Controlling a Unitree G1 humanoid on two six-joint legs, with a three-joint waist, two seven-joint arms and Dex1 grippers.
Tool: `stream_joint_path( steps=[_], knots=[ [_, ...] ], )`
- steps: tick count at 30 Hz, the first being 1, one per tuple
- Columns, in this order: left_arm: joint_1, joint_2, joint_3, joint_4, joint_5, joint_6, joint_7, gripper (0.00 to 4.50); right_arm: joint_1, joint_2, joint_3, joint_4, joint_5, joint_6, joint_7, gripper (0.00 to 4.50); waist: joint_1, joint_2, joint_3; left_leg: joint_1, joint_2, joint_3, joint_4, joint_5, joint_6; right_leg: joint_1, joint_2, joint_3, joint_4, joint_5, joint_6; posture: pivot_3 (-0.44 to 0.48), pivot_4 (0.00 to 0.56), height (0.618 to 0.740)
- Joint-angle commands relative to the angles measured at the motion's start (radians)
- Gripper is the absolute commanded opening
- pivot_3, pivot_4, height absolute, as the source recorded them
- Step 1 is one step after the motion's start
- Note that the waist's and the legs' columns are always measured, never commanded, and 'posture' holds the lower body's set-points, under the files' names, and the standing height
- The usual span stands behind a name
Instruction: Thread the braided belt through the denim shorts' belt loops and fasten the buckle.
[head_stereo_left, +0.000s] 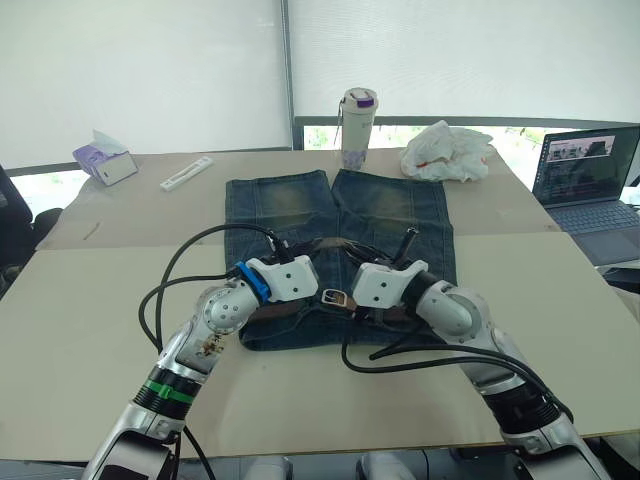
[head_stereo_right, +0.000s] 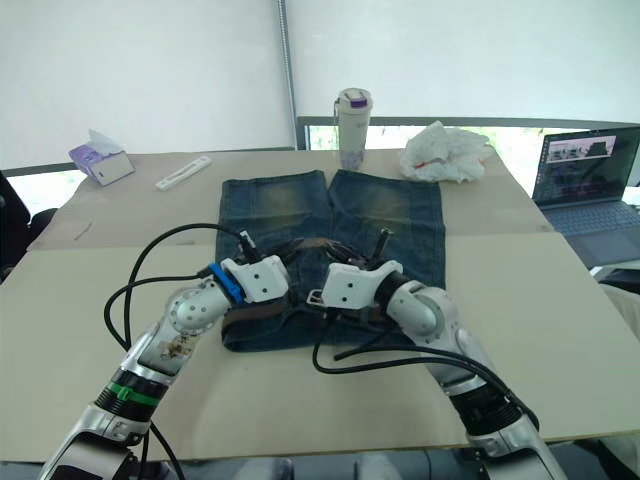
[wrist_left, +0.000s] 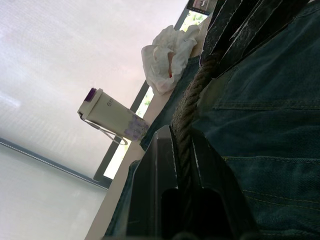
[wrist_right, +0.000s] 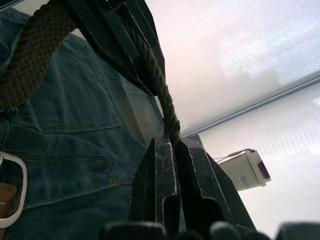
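Lying flat on the table (head_stereo_left: 90, 330), the shorts (head_stereo_left: 385, 215) have the waistband toward the robot and the legs pointing away. The belt (head_stereo_left: 300, 243) runs across the waistband from side to side, so its long axis goes from one arm to the other. The buckle (head_stereo_left: 338, 298) rests on the denim between the two wrists, a little nearer to the right one.

The left gripper (wrist_left: 184, 165) holds the belt: in its wrist view the braid passes between the two fingers (wrist_left: 156, 175), which are pressed narrow against it. The right gripper (wrist_right: 172, 150) also pinches the braid between its closed fingers (wrist_right: 159, 170), and from there the braid rises toward the other gripper.

Both arms grip the same strap, close to each other, above the middle of the waistband. I cannot tell which loops the belt already passes. I judge that the next move is for the left gripper to open, while the right one keeps hold of the strap.
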Motion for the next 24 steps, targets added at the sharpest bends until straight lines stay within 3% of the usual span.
stream_joint_path(
  steps=[1,5,8,12,23,24],
  knots=[
    [0.003,0.004,0.009,-0.067,-0.016,-0.005,-0.024,0.06,-0.019,-0.009,0.002,0.006,-0.034,-0.025,-0.022,0.0,-0.001,0.0,0.0,0.0,0.0,0.0,0.0,0.0,0.0,0.0,0.0,0.0,0.0,0.0,0.0,0.0,0.15,0.74],
    [0.018,-0.004,0.013,-0.092,-0.04,0.019,-0.052,0.06,-0.03,-0.009,0.013,0.027,-0.081,-0.05,-0.055,0.0,-0.001,0.0,0.0,0.0,0.0,0.0,0.0,0.0,0.0,0.0,0.0,0.0,0.0,0.0,0.0,0.0,0.15,0.74],
    [0.021,0.002,0.014,-0.108,-0.019,0.029,-0.054,1.15,-0.035,-0.008,0.018,0.034,-0.105,-0.059,-0.068,0.0,0.0,0.0,0.0,0.0,0.0,0.0,0.0,0.0,0.0,0.0,0.0,0.0,0.0,0.0,0.0,0.0,0.15,0.74],
    [0.017,0.008,0.012,-0.117,0.022,0.044,-0.048,3.01,-0.043,-0.006,0.014,0.044,-0.122,-0.059,-0.079,0.0,0.0,0.0,0.0,0.0,0.0,0.0,0.0,0.0,0.0,0.0,0.0,0.0,0.0,0.0,0.0,0.0,0.15,0.74],
    [0.028,-0.005,0.015,-0.118,0.049,0.104,-0.05,3.01,-0.036,0.003,0.015,0.036,-0.115,-0.066,-0.085,0.0,-0.001,0.0,0.0,0.0,0.0,0.0,0.0,0.0,0.0,0.0,0.0,0.0,0.0,0.0,0.0,0.0,0.15,0.74],
    [0.03,-0.007,0.016,-0.118,0.048,0.103,-0.046,2.78,-0.035,0.004,0.016,0.036,-0.111,-0.067,-0.085,0.0,-0.001,0.0,0.0,0.0,0.0,0.0,0.0,0.0,0.0,0.0,0.0,0.0,0.0,0.0,0.0,0.0,0.15,0.74]
  ],
)
